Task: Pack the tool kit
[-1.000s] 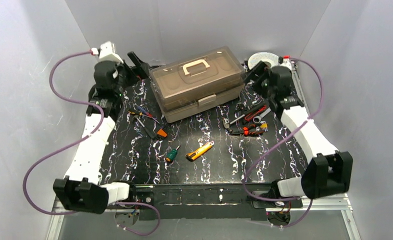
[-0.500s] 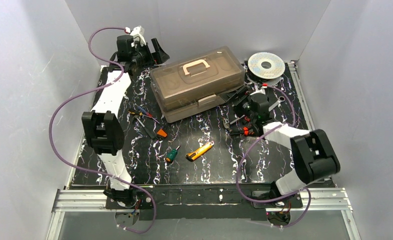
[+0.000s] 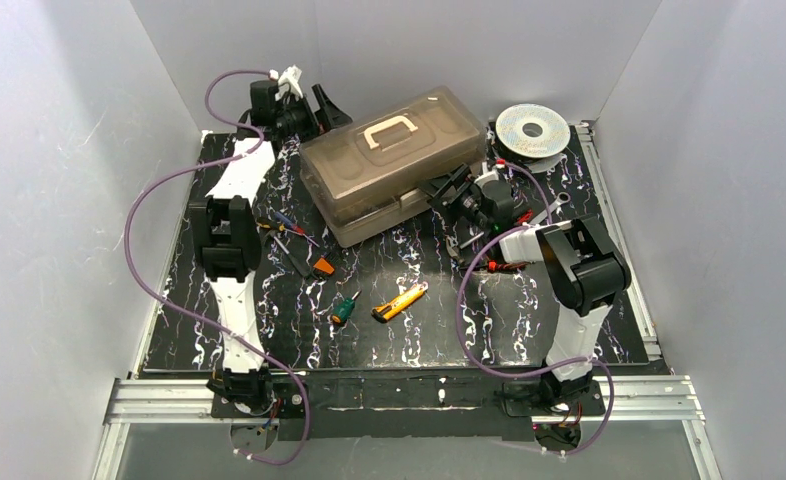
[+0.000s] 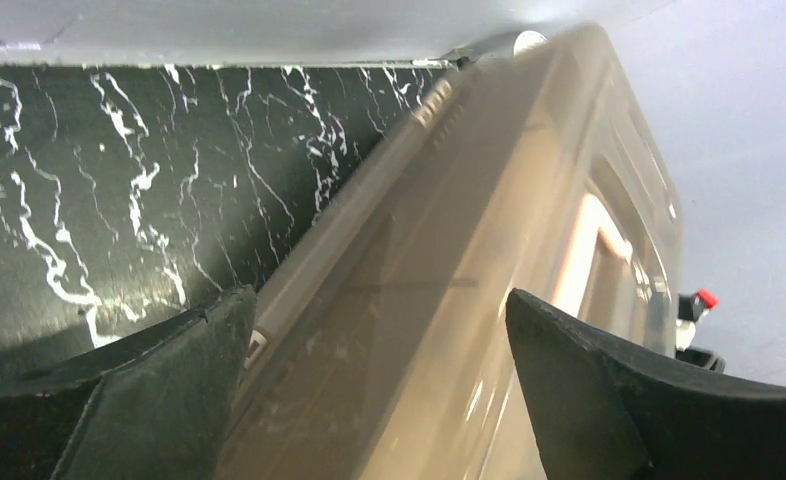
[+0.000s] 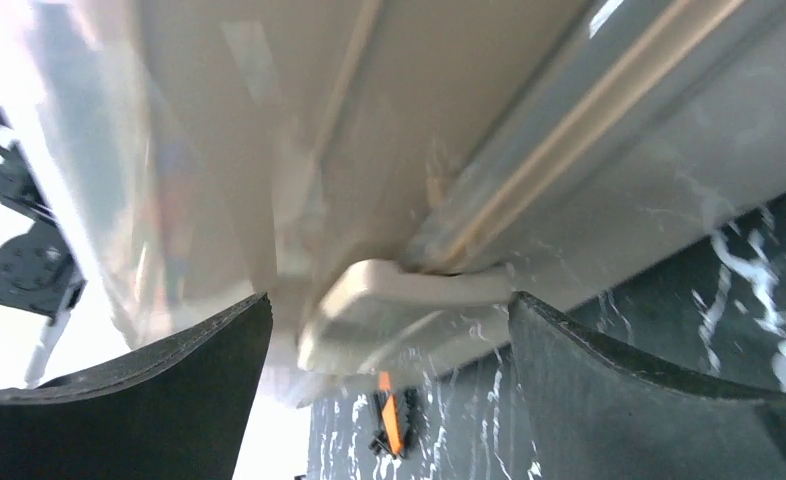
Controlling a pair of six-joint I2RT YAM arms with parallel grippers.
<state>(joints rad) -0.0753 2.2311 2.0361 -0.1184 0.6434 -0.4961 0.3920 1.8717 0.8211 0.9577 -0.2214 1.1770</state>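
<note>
Overhead view; both wrist cameras hug toolbox (image 3: 394, 165)

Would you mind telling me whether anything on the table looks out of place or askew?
Nothing looks spilled or broken. The toolbox sits askew on the table with its lid shut, while the yellow knife and green screwdriver lie loose in front of it. The silver spool looks unrelated.

A large beige plastic toolbox (image 3: 394, 168) sits closed and slanted at the back middle of a black marbled table (image 3: 369, 345). Its translucent brown lid (image 3: 441, 116) carries a cream handle (image 3: 389, 133) lying flat, and a cream latch (image 5: 399, 300) sits on the front. Several screwdrivers (image 3: 291, 236) lie scattered to its front left. Nearer, 1 green-handled screwdriver (image 3: 344, 308) lies beside 1 yellow knife (image 3: 400, 301). Red-handled tools (image 3: 509, 264) at the right are partly hidden.
</note>
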